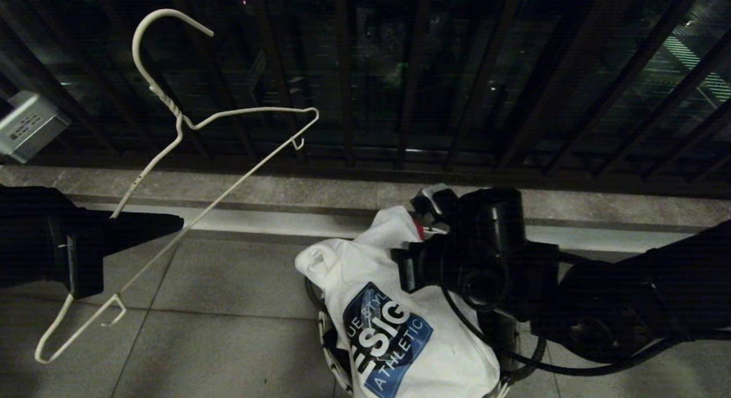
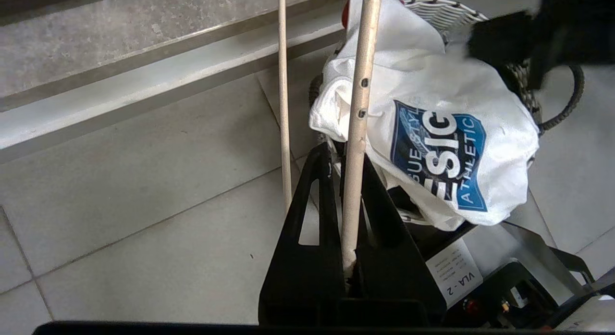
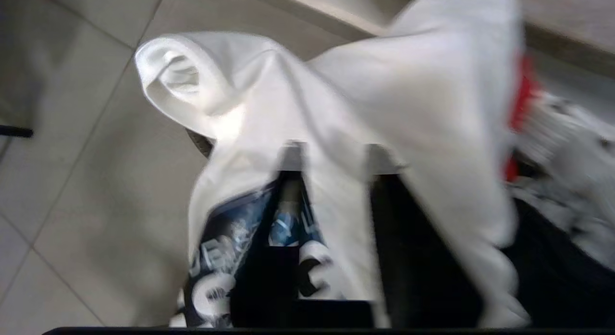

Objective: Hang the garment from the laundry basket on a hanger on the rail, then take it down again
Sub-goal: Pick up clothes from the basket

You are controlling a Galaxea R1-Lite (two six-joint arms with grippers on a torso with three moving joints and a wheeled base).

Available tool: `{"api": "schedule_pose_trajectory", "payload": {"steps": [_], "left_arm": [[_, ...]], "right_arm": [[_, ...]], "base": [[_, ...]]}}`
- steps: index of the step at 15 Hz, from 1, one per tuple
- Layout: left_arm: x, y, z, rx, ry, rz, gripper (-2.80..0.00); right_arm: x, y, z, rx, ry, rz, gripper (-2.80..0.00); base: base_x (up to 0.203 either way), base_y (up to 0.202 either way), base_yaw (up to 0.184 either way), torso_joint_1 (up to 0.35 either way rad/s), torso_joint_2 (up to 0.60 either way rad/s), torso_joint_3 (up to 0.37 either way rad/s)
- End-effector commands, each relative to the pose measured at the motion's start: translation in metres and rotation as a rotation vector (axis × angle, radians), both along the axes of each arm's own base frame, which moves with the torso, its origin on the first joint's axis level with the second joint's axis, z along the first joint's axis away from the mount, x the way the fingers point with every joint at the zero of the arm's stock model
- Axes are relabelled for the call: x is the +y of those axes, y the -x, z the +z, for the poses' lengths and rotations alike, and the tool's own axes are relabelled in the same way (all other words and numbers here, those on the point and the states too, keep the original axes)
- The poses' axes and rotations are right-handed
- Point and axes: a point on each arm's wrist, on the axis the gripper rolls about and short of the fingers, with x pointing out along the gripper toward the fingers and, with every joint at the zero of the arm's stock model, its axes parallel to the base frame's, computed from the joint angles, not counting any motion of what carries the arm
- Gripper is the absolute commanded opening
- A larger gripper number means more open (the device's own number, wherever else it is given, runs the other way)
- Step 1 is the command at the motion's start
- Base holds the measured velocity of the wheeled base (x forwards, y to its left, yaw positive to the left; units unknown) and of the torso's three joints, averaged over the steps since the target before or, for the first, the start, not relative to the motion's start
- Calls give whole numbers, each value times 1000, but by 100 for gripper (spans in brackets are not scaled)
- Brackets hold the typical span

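The cream wire hanger (image 1: 245, 177) hangs tilted in the air at the left, its hook pointing up. My left gripper (image 1: 165, 222) is shut on one of its side arms, which runs between the black fingers (image 2: 347, 157) as a pale rod (image 2: 360, 99). The white garment (image 1: 371, 272) with the blue logo is heaped on the laundry basket (image 1: 331, 346), whose woven rim (image 2: 442, 10) shows behind the cloth. My right gripper (image 1: 431, 209) is over the top of the heap. Its fingers stand apart (image 3: 336, 155), with white fabric (image 3: 384, 85) lying between them. The rail is out of view.
A dark barred window railing (image 1: 400, 72) runs across the back above a stone sill (image 1: 285, 189). A grey labelled block (image 1: 25, 124) sticks in at the upper left. Pale floor tiles (image 1: 228, 329) lie left of the basket. My own base (image 2: 456, 272) is close below it.
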Motion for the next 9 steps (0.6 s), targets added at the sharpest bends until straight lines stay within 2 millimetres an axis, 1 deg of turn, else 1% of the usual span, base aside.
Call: {"api": "schedule_pose_trajectory", "payload": {"steps": [1, 4, 5, 7, 9], "left_arm": [[0, 1, 1, -4, 0, 0, -280], [1, 0, 1, -6, -1, 1, -280], [2, 1, 1, -8, -1, 7, -280], [2, 1, 1, -7, -1, 8, -280], [2, 0, 1, -7, -1, 8, -280]], "right_arm": [[23, -6, -18, 7, 36, -19, 0], [38, -11, -36, 0, 102, -35, 0], [44, -15, -39, -10, 108, -45, 0], [57, -24, -37, -41, 98, -57, 0], [72, -29, -34, -81, 96, -68, 0]], "base": [[0, 0, 0, 0, 0, 0], [0, 0, 0, 0, 0, 0], [0, 0, 0, 0, 0, 0], [0, 0, 0, 0, 0, 0], [0, 0, 0, 0, 0, 0]]}}
